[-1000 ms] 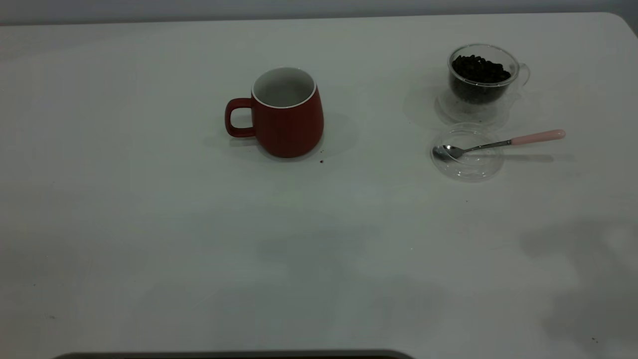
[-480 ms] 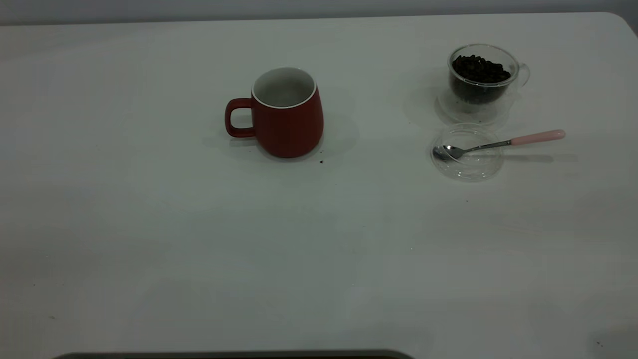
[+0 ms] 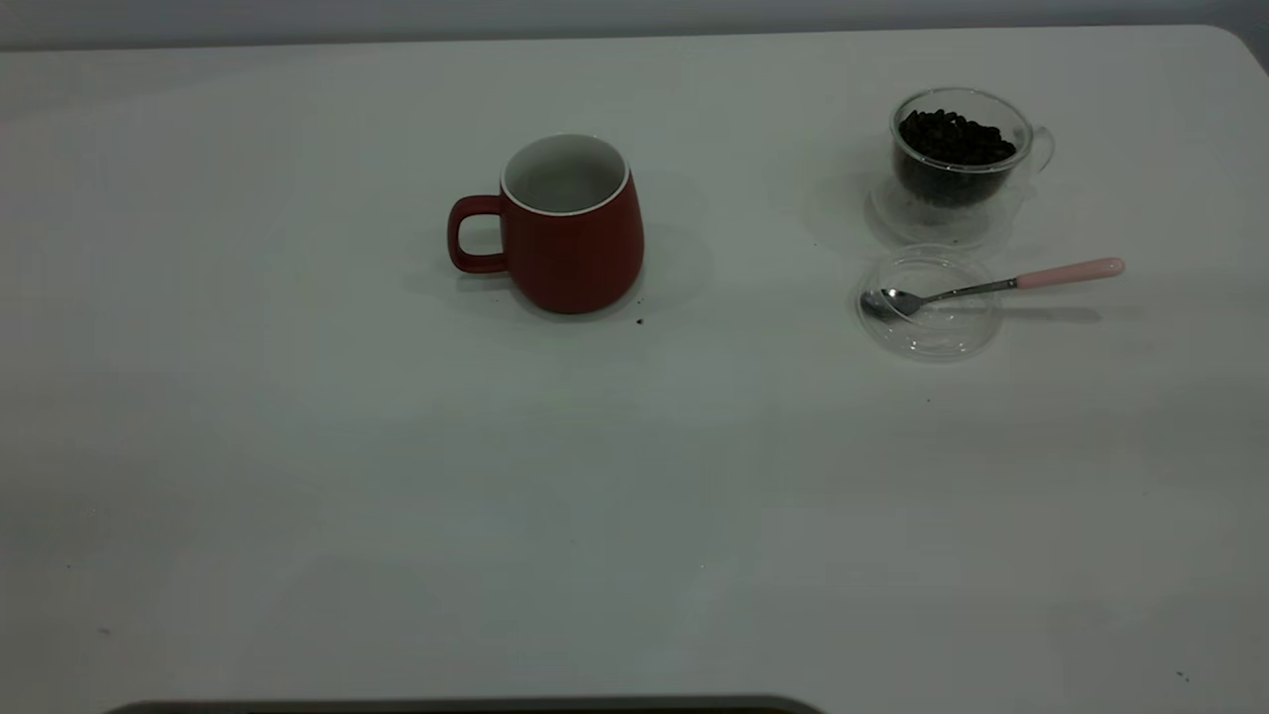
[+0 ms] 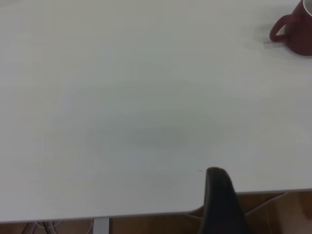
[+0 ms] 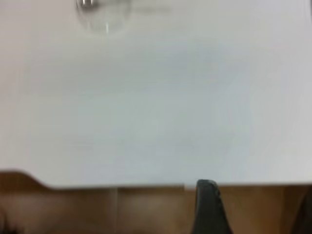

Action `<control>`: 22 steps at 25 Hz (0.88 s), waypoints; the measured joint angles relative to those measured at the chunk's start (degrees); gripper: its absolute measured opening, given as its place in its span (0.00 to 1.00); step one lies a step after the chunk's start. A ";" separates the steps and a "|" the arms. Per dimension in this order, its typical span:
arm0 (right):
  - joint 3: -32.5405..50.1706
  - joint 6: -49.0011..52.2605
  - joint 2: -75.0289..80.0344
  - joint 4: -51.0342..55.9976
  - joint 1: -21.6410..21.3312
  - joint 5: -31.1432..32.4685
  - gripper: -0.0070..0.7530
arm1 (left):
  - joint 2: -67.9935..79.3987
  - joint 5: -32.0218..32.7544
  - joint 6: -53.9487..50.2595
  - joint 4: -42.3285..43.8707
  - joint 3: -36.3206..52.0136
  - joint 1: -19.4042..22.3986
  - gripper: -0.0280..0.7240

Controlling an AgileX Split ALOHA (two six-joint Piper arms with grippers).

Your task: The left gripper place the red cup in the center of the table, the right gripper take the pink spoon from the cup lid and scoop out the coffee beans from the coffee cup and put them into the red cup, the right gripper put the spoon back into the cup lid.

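The red cup (image 3: 570, 233) stands upright near the table's middle, handle toward the left arm's side, and shows far off as the red cup (image 4: 297, 29) in the left wrist view. A glass coffee cup (image 3: 957, 159) full of dark beans stands at the far right. In front of it lies the clear cup lid (image 3: 932, 332), with the pink spoon (image 3: 991, 286) resting its bowl in the lid. Both arms are outside the exterior view. My left gripper (image 4: 267, 202) and right gripper (image 5: 258, 204) hang open and empty at the table's near edge.
The white table (image 3: 397, 476) has a few dark crumbs, one beside the red cup's base (image 3: 639, 320). In the right wrist view the cup lid (image 5: 105, 17) lies far off. Brown floor shows below the table edge (image 5: 122, 185).
The cup, lid and spoon have not moved. Soft arm shadows on the near right of the table have faded away.
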 joint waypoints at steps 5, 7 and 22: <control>0.00 0.00 -12.38 0.05 0.00 0.74 0.75 | 0.00 0.00 0.00 0.00 0.00 0.00 0.71; 0.00 0.00 -14.83 0.05 0.00 1.19 0.75 | 0.00 0.00 0.00 0.00 0.00 0.00 0.71; 0.00 0.13 -15.04 0.87 0.00 1.24 0.75 | 0.00 0.00 0.05 0.00 0.00 0.00 0.71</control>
